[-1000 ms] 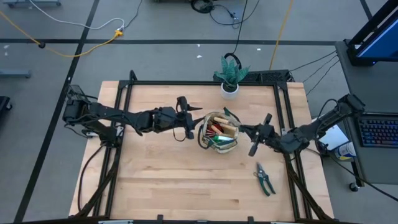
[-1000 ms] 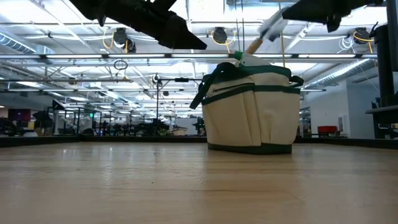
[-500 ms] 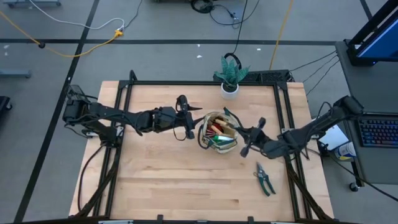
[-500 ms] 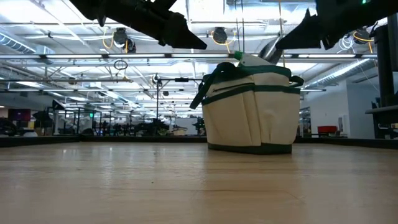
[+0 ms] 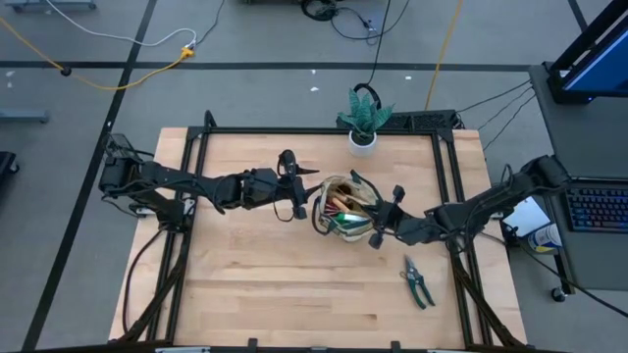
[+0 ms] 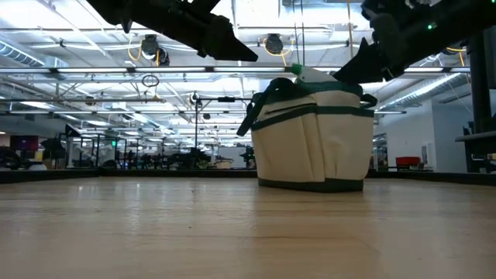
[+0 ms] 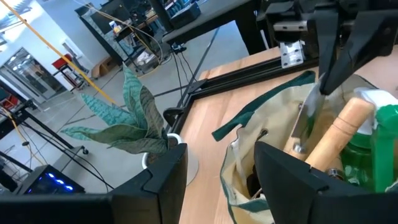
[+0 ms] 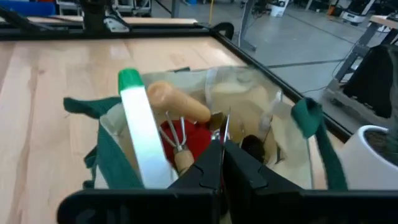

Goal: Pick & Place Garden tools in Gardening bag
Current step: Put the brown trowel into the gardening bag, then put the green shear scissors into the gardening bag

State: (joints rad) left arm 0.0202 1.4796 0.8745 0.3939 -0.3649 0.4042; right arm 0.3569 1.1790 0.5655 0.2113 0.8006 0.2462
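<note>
A: Now, right gripper (image 5: 374, 235) sits at the gardening bag (image 5: 343, 209) rim, fingers pinched together, holding a garden tool.
B: Left gripper (image 5: 297, 195) hovers beside it, jaws wide, empty. Pruning shears (image 5: 418, 282) lie nearby on the table (image 5: 255, 284); I'd approach them squarely.
</note>
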